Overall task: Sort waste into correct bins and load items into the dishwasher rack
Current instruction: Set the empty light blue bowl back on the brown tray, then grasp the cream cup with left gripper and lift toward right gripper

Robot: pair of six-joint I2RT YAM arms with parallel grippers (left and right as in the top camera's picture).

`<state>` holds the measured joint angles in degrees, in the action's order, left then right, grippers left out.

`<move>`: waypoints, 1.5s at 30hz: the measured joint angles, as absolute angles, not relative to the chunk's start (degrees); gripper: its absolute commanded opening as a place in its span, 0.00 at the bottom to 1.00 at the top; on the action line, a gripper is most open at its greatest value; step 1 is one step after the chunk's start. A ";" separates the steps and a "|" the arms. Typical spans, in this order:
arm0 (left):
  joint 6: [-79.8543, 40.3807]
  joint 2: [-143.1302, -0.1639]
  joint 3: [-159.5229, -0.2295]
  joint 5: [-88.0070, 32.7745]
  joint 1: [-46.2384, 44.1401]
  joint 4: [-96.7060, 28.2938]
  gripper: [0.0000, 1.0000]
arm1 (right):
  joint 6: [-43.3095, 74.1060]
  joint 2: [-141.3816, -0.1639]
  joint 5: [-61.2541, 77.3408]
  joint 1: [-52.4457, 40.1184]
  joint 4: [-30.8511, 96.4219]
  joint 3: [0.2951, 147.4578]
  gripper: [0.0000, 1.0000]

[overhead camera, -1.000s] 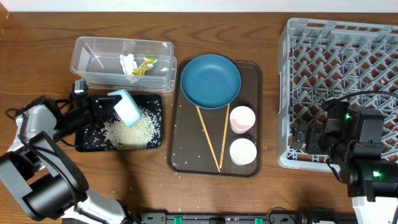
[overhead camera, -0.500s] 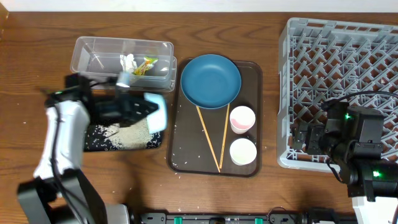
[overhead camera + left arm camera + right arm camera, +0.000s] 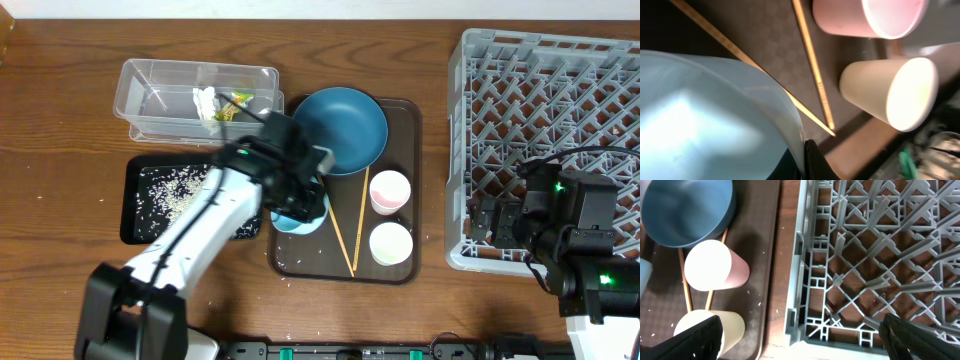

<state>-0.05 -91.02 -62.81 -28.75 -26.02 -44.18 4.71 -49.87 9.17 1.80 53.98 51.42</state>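
Overhead view: the left arm reaches across the table (image 3: 60, 60) to the dark-brown serving tray (image 3: 300, 255), where the left gripper (image 3: 298, 198) is clamped tight on the rim of the light-blue bowl (image 3: 300, 222). The bowl sits directly under the gripper, over the tray's left side. Whether it touches the tray cannot be told.

Just beyond the gripper lies the round dark-blue plate (image 3: 345, 125). To the gripper's right, the two wooden chopsticks (image 3: 340, 235) form a narrow V, with the small pink cup (image 3: 390, 190) and the small white cup (image 3: 390, 243) past them.

To the gripper's left, the shallow black tray (image 3: 140, 225) holds scattered white rice grains (image 3: 185, 190). Farther back on that side, the clear plastic tub (image 3: 160, 90) contains the crumpled white tissue (image 3: 207, 100) and the yellow-green snack wrapper (image 3: 237, 103).

From the left wrist, two dark fingertips show, one on each side of the bowl's pale edge. A chopstick runs out from behind the bowl, and both cups lie ahead of the gripper.

From the right wrist, the right gripper (image 3: 800, 330) has its jaws spread wide with nothing between them. It is poised over the near left corner of the grey dishwasher rack (image 3: 865, 255), which fills the space ahead and to its right. The plate, the two cups and the chopsticks lie on the serving tray to this gripper's left.
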 measured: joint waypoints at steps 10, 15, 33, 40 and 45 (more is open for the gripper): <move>-4.45 -95.98 -62.81 -20.47 -32.32 -41.54 0.47 | 4.71 -49.87 9.17 1.80 54.17 51.42 0.99; -4.73 -95.20 -64.29 -19.25 -32.25 -47.99 0.49 | 4.71 -49.87 9.17 1.80 54.19 51.42 0.99; -7.94 -91.88 -69.34 -25.98 -40.95 -44.10 0.50 | 4.71 -49.87 9.17 1.80 54.19 51.42 0.99; -10.92 -100.90 -69.17 -24.43 -46.83 -42.35 0.13 | 4.71 -49.87 9.17 1.80 54.35 51.42 0.99; -11.99 -102.50 -68.64 -23.51 -46.59 -43.94 0.06 | 4.71 -49.87 9.15 1.80 54.61 51.42 0.99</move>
<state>-11.99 -102.50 -68.64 -23.51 -46.59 -43.94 4.71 -49.87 9.15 1.80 54.61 51.42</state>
